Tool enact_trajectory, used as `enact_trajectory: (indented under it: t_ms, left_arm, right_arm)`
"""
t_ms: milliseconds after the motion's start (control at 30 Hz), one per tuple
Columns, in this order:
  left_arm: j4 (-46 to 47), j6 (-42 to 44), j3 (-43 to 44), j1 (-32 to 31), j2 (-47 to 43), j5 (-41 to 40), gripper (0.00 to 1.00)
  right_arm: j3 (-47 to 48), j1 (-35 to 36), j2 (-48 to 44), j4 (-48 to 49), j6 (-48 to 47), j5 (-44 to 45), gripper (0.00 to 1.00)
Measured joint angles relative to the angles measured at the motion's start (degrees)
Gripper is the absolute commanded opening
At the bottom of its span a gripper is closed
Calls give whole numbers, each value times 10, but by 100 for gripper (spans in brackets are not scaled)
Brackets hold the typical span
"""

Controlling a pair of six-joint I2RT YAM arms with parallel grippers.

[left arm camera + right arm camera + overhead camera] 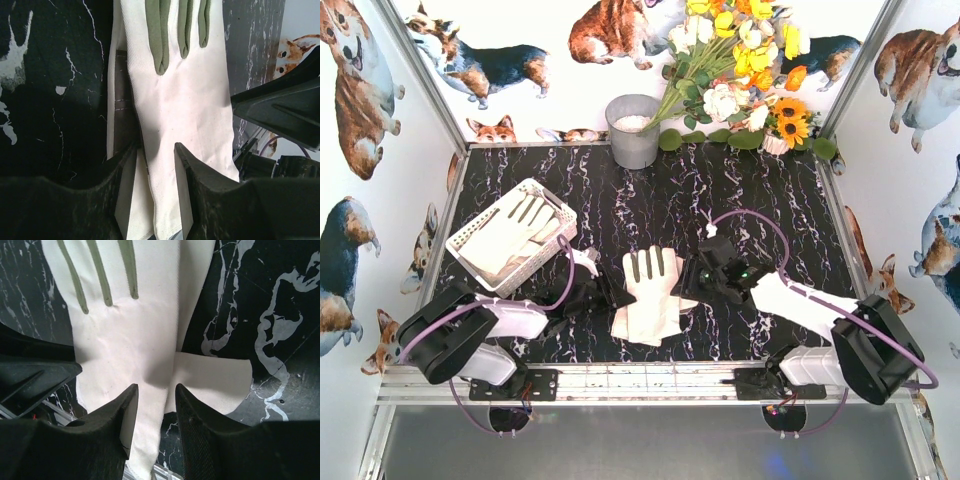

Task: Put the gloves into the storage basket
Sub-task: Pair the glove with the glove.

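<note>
White gloves (520, 232) lie in the basket (473, 267) at left, while the left gripper (156, 147) and right gripper (156, 387) each close on an edge of another glove (650, 300) on the near middle of the table (770, 190), yet to go.

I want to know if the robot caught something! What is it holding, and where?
Nothing yet; it is closing on the cream-white fabric glove with olive finger strips: the left gripper at its left edge, and the right gripper beside the thumb.
</note>
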Motion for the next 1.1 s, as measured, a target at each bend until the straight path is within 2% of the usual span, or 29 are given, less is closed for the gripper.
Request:
enact_trajectory:
  t_ms: [100,267,333,400,433,467,667,933,1100]
  left_arm:
    - [7,0,2,0,10,0,29]
    - [17,1,6,0,18,3,19]
    - [21,2,6,0,22,4,11]
    - [25,1,6,0,24,4,1]
    - [27,2,6,0,24,4,0]
    - [28,2,6,0,24,4,0]
    - [17,11,8,-1,7,-10,0]
    - [-102,61,64,-3,-69,-47,0]
    - [-163,93,85,-3,-85,-65,0]
  right_arm:
    - [-8,0,12,11,2,-1,36]
    - [-10,0,33,26,12,-9,31]
    - [-10,0,39,34,15,-15,23]
    - [-10,0,42,42,17,-24,8]
    - [-10,-1,43,46,19,-28,1]
    - [-10,-1,43,49,20,-31,0]
    - [-10,-1,31,59,36,-49,0]
    - [-10,-1,-40,54,42,-50,0]
    - [-12,3,-50,55,45,-44,0]
